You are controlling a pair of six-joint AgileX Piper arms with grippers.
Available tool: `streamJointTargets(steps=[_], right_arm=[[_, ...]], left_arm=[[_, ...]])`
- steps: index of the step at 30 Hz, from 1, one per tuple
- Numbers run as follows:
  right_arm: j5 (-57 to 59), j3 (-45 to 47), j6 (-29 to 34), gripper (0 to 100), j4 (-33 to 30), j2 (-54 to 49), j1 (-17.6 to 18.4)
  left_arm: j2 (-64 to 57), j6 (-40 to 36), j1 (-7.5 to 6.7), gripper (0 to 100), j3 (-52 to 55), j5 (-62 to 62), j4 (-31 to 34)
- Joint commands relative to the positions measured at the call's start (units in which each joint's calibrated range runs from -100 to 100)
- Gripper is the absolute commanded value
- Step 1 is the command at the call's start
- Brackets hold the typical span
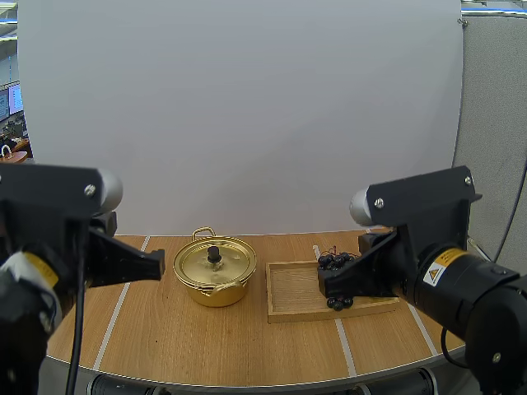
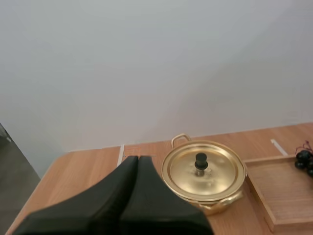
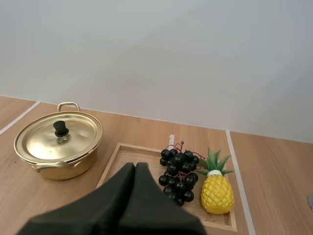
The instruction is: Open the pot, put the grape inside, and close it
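Left fingers (image 2: 128,188) lie pressed together as one dark wedge, above the tabletop (image 1: 206,346) and left of the gold pot (image 1: 212,293), whose lid (image 1: 232,263) is on. Right of the pot, a wooden tray (image 1: 292,290) holds the grapes (image 3: 178,175) beside a toy pineapple (image 3: 216,193). Right fingers (image 3: 126,191) lie together, near the grapes.

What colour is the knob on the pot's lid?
The knob is black, on a golden lid; clearest in the right wrist view.
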Motion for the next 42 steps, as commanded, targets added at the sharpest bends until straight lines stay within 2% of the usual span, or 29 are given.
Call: streamJointTargets(steps=[1,11,18,22,24,27,30,31,32,39,42], right_arm=[[1.77,-2.33,0.89,0,-0.42,6.79,-0.17],[-0.15,-3.06,0.89,0,-0.51,25.65,-0.17],[-2.80,-3.06,0.89,0,-3.51,34.78,-0.17],[-2.98,-3.06,0.89,0,-3.51,35.46,-0.17],[-2.98,-3.06,0.89,0,-3.51,35.31,-0.17],[-3.21,-3.06,0.89,31,-3.51,35.22,-0.17],[-3.40,-3.06,0.89,74,-3.51,35.22,-0.17],[-3.40,-3.06,0.89,91,-3.51,35.22,-0.17],[-3.40,-3.06,0.89,100,-3.51,35.22,-0.17],[-3.56,-3.06,0.89,100,-1.19,35.22,-0.17],[-3.56,-3.06,0.89,100,-1.19,35.22,-0.17]], left_arm=[[14.78,0.72,-0.17,0,-0.40,-0.64,0.36],[32.19,0.85,-0.17,0,-1.46,-15.68,0.25],[38.88,1.27,-0.17,1,-4.45,-15.10,0.25],[39.46,1.27,-0.17,12,-4.91,-15.28,0.25],[39.46,1.27,-0.17,24,-4.91,-15.28,0.25],[39.46,1.27,-0.17,47,-4.91,-15.28,0.25],[39.46,1.27,-0.17,80,-4.91,-15.05,0.25],[39.46,1.27,-0.17,90,-4.91,-14.81,0.25],[39.46,1.58,-0.17,100,-4.91,-14.32,0.25],[40.39,8.36,-0.17,100,-4.91,-8.91,0.00],[43.47,14.75,-0.17,100,-4.91,-8.70,-3.67]])
